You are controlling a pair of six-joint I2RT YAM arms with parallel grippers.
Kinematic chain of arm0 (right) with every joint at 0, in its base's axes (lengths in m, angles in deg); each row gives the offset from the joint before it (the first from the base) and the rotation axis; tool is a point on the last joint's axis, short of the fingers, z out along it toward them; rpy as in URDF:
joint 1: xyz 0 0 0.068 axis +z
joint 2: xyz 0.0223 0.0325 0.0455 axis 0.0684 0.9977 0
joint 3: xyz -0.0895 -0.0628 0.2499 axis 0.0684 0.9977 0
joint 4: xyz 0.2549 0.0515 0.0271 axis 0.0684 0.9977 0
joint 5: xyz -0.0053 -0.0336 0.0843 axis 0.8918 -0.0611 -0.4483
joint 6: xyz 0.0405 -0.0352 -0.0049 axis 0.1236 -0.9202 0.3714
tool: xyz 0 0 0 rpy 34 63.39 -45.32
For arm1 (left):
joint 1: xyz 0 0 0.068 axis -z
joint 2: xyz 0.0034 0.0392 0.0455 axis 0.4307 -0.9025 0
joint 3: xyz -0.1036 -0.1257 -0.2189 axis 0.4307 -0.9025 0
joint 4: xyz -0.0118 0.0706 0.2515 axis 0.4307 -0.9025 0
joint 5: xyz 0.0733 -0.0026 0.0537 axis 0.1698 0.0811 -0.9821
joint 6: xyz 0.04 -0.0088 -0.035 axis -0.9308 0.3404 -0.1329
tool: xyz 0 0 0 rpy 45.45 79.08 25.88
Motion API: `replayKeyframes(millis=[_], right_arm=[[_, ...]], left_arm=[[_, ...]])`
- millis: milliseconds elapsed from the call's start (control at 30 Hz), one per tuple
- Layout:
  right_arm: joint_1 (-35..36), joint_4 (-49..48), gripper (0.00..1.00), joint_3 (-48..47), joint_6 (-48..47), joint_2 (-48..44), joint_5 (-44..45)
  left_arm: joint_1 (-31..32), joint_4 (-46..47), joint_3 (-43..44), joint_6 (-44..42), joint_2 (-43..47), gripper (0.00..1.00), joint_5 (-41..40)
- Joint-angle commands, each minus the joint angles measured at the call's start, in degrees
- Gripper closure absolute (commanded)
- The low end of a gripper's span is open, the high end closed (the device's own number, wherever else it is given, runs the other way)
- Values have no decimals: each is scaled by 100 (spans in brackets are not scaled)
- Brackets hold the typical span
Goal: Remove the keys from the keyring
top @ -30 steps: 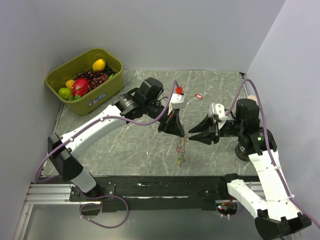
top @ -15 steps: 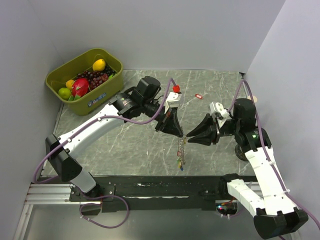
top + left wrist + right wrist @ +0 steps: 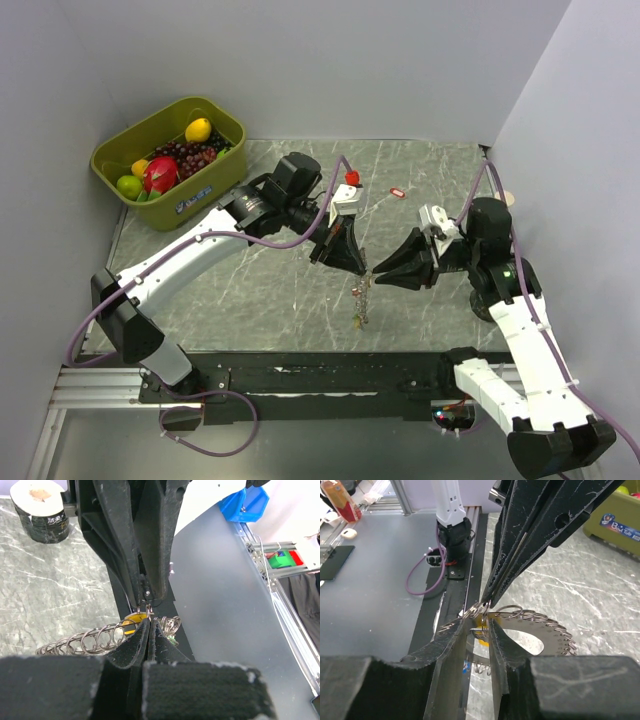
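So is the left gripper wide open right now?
No, the left gripper is pinched shut on the keyring, with no gap between its fingers.

Overhead looks down; close wrists apparently share keyring (image 3: 536, 615).

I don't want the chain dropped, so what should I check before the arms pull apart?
1. Hold by left gripper on keyring: ok, fingers shut.
2. Hold by right gripper: not yet, still part open.
3. Key at the pinch: ok, yellow key sits there.
4. Opening in keyring: cannot tell.
5. Yellow key free to slide off: cannot tell.
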Motion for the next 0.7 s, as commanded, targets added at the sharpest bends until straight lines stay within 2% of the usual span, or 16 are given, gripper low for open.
replayKeyframes(millis=[0, 300, 433, 667], right_arm=[[19, -330, 68, 125, 132, -94, -30], [63, -716, 68, 169, 571, 3, -373], [116, -761, 72, 178, 572, 11, -206], [213, -797, 71, 169, 669, 90, -250]], left_arm=[[-11, 174, 252, -54, 68, 99, 351], [-11, 218, 235, -19, 59, 99, 351], [-11, 218, 243, -10, 33, 99, 378], [-11, 226, 261, 7, -3, 99, 378]])
